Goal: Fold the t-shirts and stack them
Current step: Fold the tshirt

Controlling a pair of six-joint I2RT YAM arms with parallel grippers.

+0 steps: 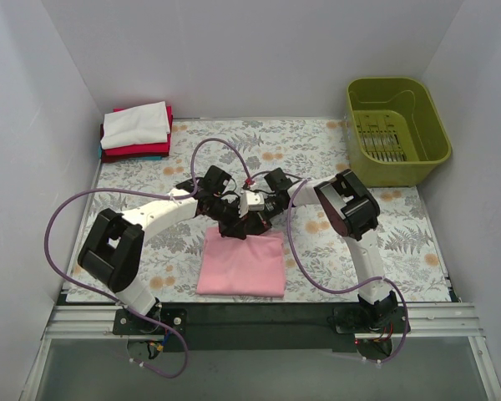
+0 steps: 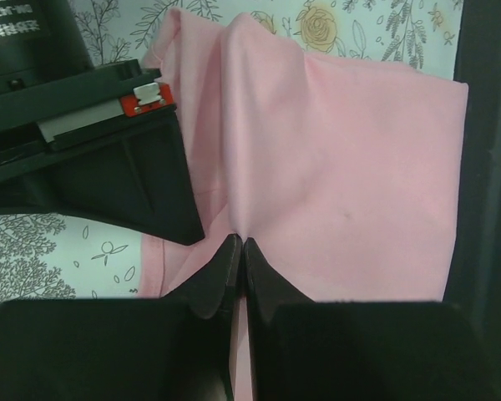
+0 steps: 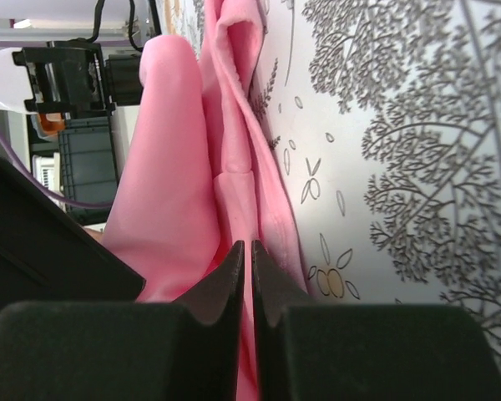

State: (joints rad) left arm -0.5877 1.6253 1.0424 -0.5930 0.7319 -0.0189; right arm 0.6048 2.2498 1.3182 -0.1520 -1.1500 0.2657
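A light pink t-shirt lies folded into a rectangle near the table's front middle. Both grippers meet at its far edge. My left gripper is shut on a pinch of the pink t-shirt, which rises in a ridge to the fingertips. My right gripper is shut on the pink t-shirt's edge layers, down at the table cloth. A stack of folded t-shirts, white on top of red and teal, lies at the far left corner.
A green plastic basket stands at the far right. The floral table cloth covers the table. White walls close in on three sides. The two wrists are close together, the right gripper's body showing in the left wrist view.
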